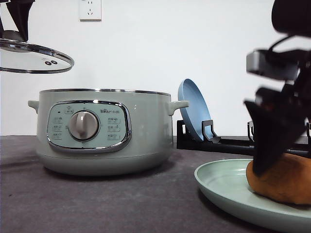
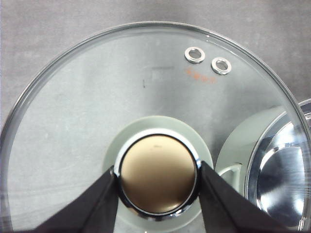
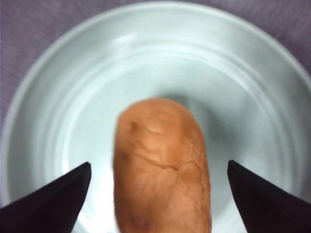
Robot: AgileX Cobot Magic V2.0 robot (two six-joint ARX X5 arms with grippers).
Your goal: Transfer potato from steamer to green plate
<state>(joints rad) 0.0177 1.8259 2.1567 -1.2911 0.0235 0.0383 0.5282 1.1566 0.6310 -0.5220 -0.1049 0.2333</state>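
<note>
Potato [image 3: 163, 170] sits on green plate [image 1: 218, 182], near edge of counter [image 1: 97, 204]. Right pincer [image 3: 158, 194] spread wide, fingers clear of both flanks. Looks firm, fairly heavy, rough skin, good friction; grip across the narrow middle. Further back: open steamer [image 1: 102, 131]; left pincer [image 2: 158, 182] clamps lid [image 2: 97, 121] knob, held aloft.

We note a blue plate [image 1: 194, 109] standing tilted on edge in a black dish rack [image 1: 228, 141] at the rear of the dark grey table [image 1: 97, 204]; a white wall socket [image 1: 90, 9] sits high on the white wall [image 1: 194, 43] behind; the rack extends rightward along the table's back edge.
</note>
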